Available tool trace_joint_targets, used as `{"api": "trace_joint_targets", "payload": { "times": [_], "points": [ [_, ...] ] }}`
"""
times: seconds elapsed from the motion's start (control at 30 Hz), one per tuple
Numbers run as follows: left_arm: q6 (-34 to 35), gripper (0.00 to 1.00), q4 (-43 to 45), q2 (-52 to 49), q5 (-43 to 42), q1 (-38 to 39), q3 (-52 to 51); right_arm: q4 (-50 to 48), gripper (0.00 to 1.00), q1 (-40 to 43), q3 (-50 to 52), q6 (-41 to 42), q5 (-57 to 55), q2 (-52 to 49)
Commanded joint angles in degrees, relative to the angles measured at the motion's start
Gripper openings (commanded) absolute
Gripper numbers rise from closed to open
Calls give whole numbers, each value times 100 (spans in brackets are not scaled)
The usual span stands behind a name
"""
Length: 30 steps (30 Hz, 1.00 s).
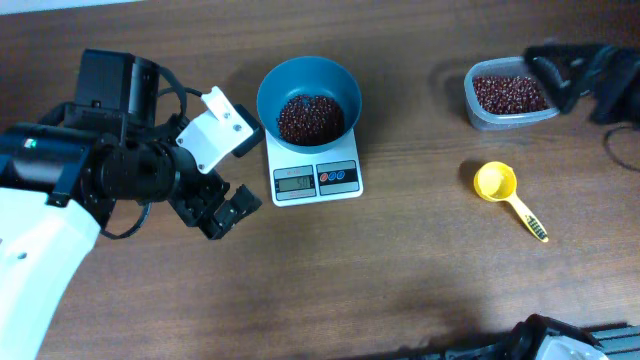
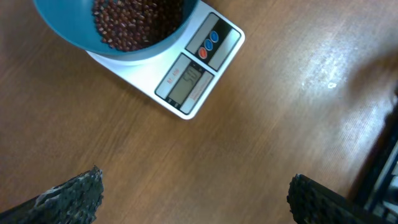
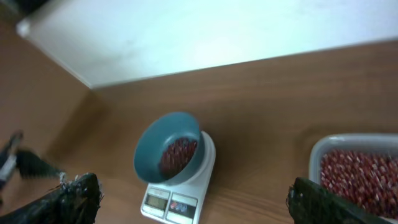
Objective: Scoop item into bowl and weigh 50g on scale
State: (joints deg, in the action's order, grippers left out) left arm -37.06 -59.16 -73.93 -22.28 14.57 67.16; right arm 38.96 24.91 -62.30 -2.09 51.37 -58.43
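Observation:
The light-blue bowl (image 1: pixel 308 100) stands on the white scale (image 1: pixel 317 180) and holds a pile of dark red-brown beans (image 1: pixel 309 118). The bowl (image 2: pixel 118 37) and the scale (image 2: pixel 193 78) also show in the left wrist view, and the bowl (image 3: pixel 166 148) and the scale (image 3: pixel 177 198) in the right wrist view. My left gripper (image 1: pixel 222 208) is open and empty over bare table, left of the scale; its fingertips show wide apart (image 2: pixel 196 196). My right gripper (image 1: pixel 560 75) is open and empty at the far right, over the clear tub (image 1: pixel 508 95); its jaws show wide apart (image 3: pixel 193 202).
The clear tub holds more beans (image 1: pixel 508 93), also in the right wrist view (image 3: pixel 357 174). A yellow scoop (image 1: pixel 505 193) lies on the table right of the scale, its handle pointing to the front right. A white wall edge (image 3: pixel 186 31) runs behind the table.

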Motion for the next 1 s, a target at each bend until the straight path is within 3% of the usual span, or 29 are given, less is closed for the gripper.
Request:
{"api": "trace_joint_targets", "payload": {
  "times": [0.0,0.1,0.2,0.53,0.97],
  "points": [
    [39,99,-4,17,-44,-9,-15,138,99,-1113,-59,-372,-1993,649],
    [39,99,-4,17,-44,-9,-15,568,98,-2247,-39,-369,-3300,1335],
    [39,99,-4,17,-46,-9,-15,345,99,-2916,625,-372,-3696,2135],
    [39,99,-4,17,-44,-9,-15,-2846,99,-2771,4911,-369,-3733,5388],
    [39,99,-4,17,-44,-9,-15,-3436,99,-2782,6083,-374,-4138,5825]
  ]
}}
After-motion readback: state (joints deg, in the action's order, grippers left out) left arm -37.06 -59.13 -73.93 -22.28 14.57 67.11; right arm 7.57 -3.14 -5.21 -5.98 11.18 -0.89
